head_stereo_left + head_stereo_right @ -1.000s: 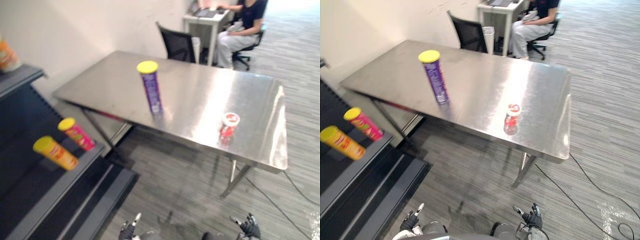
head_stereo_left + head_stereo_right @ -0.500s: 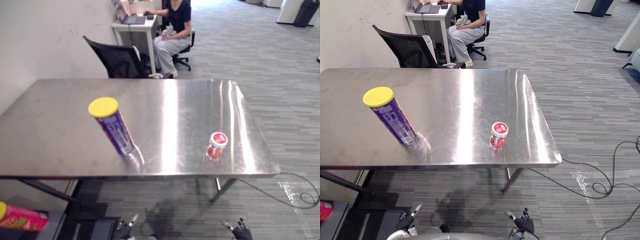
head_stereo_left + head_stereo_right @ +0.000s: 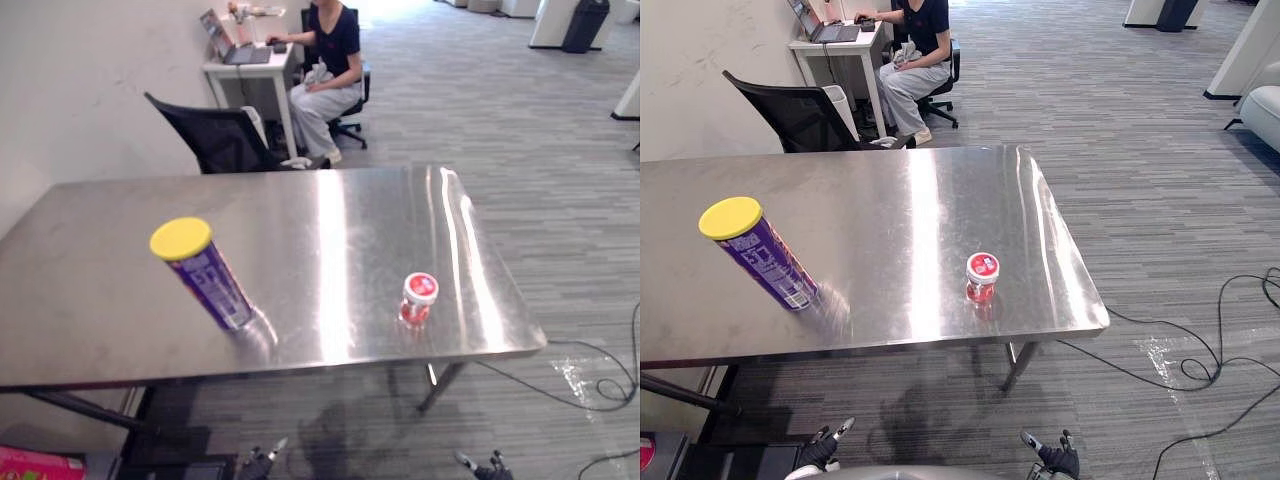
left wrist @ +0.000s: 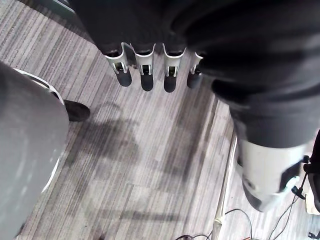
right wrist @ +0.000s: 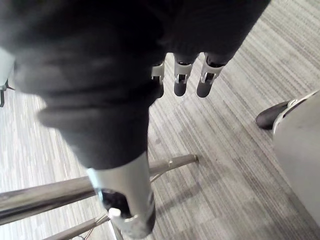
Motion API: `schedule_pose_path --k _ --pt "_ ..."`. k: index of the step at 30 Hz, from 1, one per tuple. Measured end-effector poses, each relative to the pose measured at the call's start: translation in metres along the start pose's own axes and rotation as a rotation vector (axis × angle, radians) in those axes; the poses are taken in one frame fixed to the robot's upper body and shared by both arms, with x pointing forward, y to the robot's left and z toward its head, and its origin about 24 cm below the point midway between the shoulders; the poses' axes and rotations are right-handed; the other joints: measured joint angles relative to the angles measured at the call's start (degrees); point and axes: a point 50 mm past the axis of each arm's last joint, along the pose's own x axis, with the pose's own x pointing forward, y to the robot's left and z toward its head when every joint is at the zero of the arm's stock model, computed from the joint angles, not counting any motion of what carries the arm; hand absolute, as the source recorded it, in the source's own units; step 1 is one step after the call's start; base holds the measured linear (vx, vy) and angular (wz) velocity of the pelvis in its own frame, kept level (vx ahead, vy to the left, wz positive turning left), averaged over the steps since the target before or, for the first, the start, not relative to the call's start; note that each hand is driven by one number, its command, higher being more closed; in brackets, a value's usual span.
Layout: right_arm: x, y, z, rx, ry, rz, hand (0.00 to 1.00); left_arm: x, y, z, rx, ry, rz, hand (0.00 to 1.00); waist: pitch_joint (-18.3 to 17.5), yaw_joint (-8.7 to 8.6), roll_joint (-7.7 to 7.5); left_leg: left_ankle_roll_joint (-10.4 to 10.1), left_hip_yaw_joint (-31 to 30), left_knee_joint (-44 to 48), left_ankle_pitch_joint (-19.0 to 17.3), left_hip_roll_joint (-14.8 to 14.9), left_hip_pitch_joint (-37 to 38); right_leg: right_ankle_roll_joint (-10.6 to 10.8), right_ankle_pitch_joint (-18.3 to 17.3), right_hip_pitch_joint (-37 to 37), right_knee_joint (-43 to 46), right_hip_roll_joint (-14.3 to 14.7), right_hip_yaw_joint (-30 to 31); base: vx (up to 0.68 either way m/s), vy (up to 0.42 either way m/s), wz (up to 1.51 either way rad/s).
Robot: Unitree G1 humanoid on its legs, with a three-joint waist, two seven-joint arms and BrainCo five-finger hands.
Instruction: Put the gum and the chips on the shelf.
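Chips can (image 3: 758, 254) and gum jar (image 3: 981, 277) standing apart on the surface (image 3: 890, 200), left hand (image 4: 146, 75) and right hand (image 5: 181, 80) hanging low, both released, holding nothing.

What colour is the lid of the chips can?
Yellow, on the purple chips can; clearest in the right eye view.

my two head eyes sit side by side, high above the steel table (image 3: 330, 230), looking down and forward across it from its near long edge. both share most of the top, the chips can (image 3: 203, 278), the gum tub (image 3: 981, 277), the black chair (image 3: 790, 112) and the seated person (image 3: 325, 60) beyond. my left wrist camera looks along my left hand (image 4: 146, 75), very close, down at the carpet (image 4: 150, 165); my right wrist camera does likewise past my right hand (image 5: 181, 80).
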Motion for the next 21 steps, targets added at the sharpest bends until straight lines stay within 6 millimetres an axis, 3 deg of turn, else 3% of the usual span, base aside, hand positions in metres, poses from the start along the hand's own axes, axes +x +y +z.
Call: schedule_pose_path --k 3,8,12,15,17,18,21 --pt "0.0 -0.003 -0.001 0.028 0.009 -0.053 0.0 0.0 0.002 0.0 0.0 0.002 0.009 0.0 0.3 -0.32 -0.69 0.1 0.2 -0.3 0.7 -0.2 0.1 -0.1 -0.9 0.0 -0.1 -0.4 -1.0 -0.14 -0.04 -0.09" --pt "-0.002 -0.033 -0.003 0.188 0.032 -0.276 0.0 0.0 0.005 0.001 -0.003 -0.001 0.02 0.0 0.2 -0.24 -0.65 0.0 -0.1 -0.4 1.0 -0.2 -0.3 0.0 -1.6 0.0 0.0 -0.4 -1.0 -0.1 0.006 0.07" --pt "0.002 -0.062 0.022 0.409 -0.071 -0.459 0.0 -0.001 0.01 0.001 -0.038 -0.009 0.038 0.0 -0.1 -0.12 -1.17 0.2 0.1 -0.4 0.9 -0.3 -1.7 0.0 -1.6 -1.1 -0.3 -0.4 -0.7 -0.02 0.03 0.02" --pt "0.002 -0.09 0.065 0.569 -0.258 -0.577 0.0 -0.002 0.016 0.0 -0.062 -0.017 0.058 0.0 -0.7 -0.02 -2.04 -0.1 0.4 -0.4 0.8 -0.5 -1.9 0.4 -1.4 -1.4 -0.4 -0.6 -0.6 0.06 0.017 -0.01" --pt "-0.004 -0.103 0.111 0.655 -0.464 -0.618 0.0 -0.003 0.018 0.001 -0.068 -0.028 0.063 0.0 -1.2 0.12 -2.25 -0.5 1.0 -0.3 0.4 -0.3 -1.8 1.4 -0.3 -1.4 -0.5 -0.6 -0.5 0.11 0.008 -0.09" --pt "-0.006 -0.104 0.124 0.662 -0.522 -0.614 0.0 -0.003 0.018 0.001 -0.067 -0.03 0.062 0.0 -1.4 0.12 -1.98 -0.4 1.2 -0.3 0.4 -0.2 -1.8 1.8 0.0 -1.5 -0.5 -0.5 -0.3 0.12 0.002 -0.13" --pt "-0.027 -0.096 0.19 0.647 -0.803 -0.532 0.0 -0.004 0.014 0.004 -0.01 -0.048 0.033 0.0 -1.7 0.14 -2.02 -0.7 1.9 -0.3 0.2 0.2 -1.8 2.3 0.3 -1.7 -0.6 -0.1 0.2 0.1 -0.007 -0.13"
